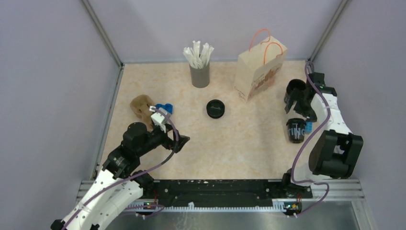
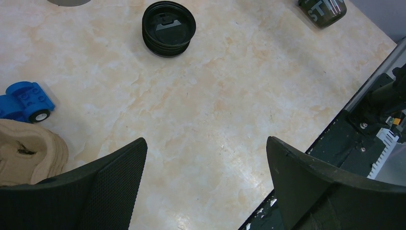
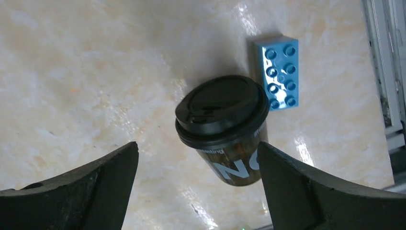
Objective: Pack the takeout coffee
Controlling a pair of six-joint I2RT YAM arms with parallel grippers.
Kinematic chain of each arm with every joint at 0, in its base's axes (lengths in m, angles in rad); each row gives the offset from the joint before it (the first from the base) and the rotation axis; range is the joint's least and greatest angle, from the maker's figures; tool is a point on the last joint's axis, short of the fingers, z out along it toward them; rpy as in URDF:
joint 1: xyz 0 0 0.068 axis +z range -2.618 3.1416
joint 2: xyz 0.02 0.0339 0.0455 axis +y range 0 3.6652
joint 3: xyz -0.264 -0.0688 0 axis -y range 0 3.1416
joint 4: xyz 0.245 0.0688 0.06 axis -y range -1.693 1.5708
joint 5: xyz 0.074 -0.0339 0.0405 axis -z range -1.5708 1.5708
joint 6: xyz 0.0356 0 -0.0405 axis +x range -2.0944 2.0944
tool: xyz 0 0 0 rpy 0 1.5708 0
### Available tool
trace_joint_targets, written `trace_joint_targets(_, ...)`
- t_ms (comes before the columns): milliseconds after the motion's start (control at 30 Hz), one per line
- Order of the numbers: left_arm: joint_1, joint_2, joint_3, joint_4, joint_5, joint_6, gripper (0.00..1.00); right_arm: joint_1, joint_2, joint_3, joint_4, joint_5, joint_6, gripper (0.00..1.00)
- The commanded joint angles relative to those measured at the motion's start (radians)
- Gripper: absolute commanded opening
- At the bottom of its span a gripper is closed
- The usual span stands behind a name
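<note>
The right tool (image 3: 194,160) hung wide open over the takeout coffee (image 3: 222,120), which stood lidded just beneath its gap; grasping looked like the step in hand; next it probably needed lowering around the cup's side, clear of the blue brick (image 3: 281,72) just beside; the tabletop (image 3: 72,72) edge lay close past that brick; freer room lay toward the paper bag (image 1: 258,72); the left tool (image 2: 206,163) hovered wide open, well apart

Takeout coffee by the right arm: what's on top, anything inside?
A black lid closes the takeout coffee on top. The lid covers the inside, so its contents cannot be seen.
</note>
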Motion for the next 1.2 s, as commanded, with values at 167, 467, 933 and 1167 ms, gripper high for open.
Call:
trace_joint_targets(167,-0.02,-0.007,-0.002,0.047,0.024,0.001,0.99,-0.005,-0.006,-0.055,-0.025,0.044,-0.089,0.93)
trace_joint_targets(467,-0.02,-0.023,-0.004,0.048,0.029,0.008,0.99,0.005,0.041,-0.086,-0.055,0.054,-0.201,0.89)
trace_joint_targets(933,-0.02,-0.04,-0.005,0.048,0.021,0.008,0.99,0.109,0.129,-0.074,-0.038,0.141,-0.215,0.84)
trace_joint_targets(1167,-0.019,-0.039,-0.006,0.051,0.022,0.007,0.99,0.143,0.119,-0.123,0.024,0.123,-0.186,0.7)
